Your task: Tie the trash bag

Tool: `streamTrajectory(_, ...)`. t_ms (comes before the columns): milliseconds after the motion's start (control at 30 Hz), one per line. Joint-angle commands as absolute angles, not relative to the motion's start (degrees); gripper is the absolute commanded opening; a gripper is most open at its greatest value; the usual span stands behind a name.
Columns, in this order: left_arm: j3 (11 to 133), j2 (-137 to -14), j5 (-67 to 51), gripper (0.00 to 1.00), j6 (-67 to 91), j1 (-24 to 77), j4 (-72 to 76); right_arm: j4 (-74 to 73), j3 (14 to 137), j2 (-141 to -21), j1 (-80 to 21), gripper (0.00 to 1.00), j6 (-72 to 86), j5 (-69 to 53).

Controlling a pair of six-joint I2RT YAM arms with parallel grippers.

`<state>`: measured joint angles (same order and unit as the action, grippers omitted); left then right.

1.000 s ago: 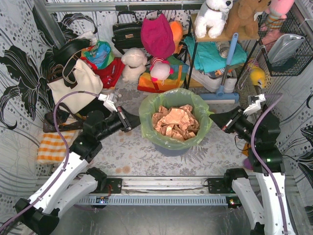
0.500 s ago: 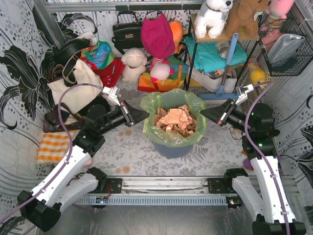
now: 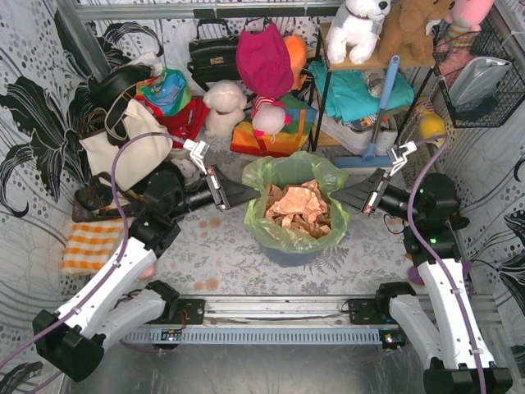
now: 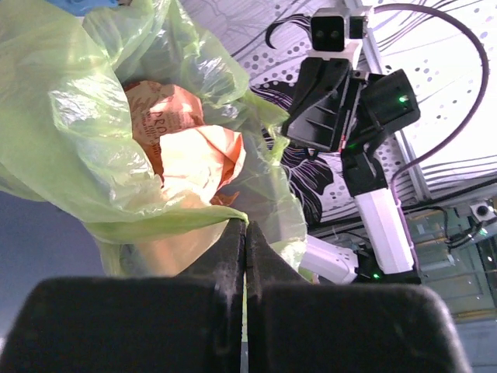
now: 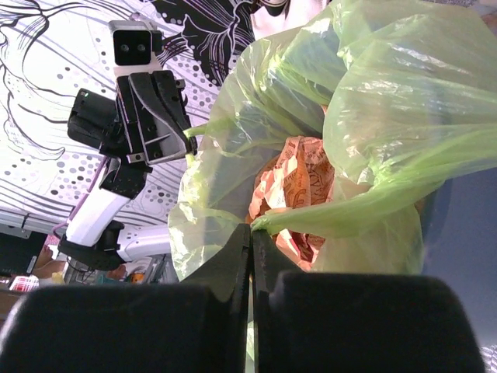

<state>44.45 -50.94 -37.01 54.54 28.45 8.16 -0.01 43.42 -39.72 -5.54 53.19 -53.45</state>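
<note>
Count first: one trash bag (image 3: pixel 261 217), one round blue-grey bin (image 3: pixel 289 255) under it, one wad of crumpled brown paper (image 3: pixel 299 205) inside, and two grippers on it. You also have one cream tote bag (image 3: pixel 123 149) at back left, well apart from the work.

The trash bag sits mid-surface (image 3: pixel 215 256) between your two arms, its green film hanging down over the bin's wall with only the lower part of the bin showing.

Against a second ago: the bag mouth was then spread wide and flat over the bin rim, and both grippers were shut on it, out to the sides. Half a second ago they still held the rim. Now the mouth is narrower and bunched up. The left side is pulled in toward the paper, and the left arm has come slightly further right.

Your left gripper (image 3: pixel 248 194) is at the bag's left rim. In the left wrist view its jaws are pressed together with no gap, and a strand of green film runs right into the tips (image 4: pixel 245 233). The right gripper (image 3: pixel 339 195) is at the right rim. The right wrist view shows the same thing: jaws together, nipping a stretched fold of the bag (image 5: pixel 373 124) at the very tip (image 5: pixel 250 235). The paper shows through the film in both wrist views.
</note>
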Motion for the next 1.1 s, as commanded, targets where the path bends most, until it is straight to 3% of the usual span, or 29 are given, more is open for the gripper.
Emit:
streamTrajectory(0, 47.5, -51.2, -41.1, 0.0, 58.5, 28.2, 17.2, 4.6, 44.7, -39.0, -5.8, 0.0, 54.9, -55.3)
streamTrajectory(600, 58.5, -57.0, -38.1, 0.0, 54.2, 28.1, 10.7, 16.6, 52.0, -47.7, -8.3, 0.0, 58.1, -52.4)
streamTrajectory(1067, 57.9, -59.9, -39.9, 0.0, 58.0, 28.2, 19.2, 16.3, 52.5, -49.3, -13.2, 0.0, 57.3, -45.9)
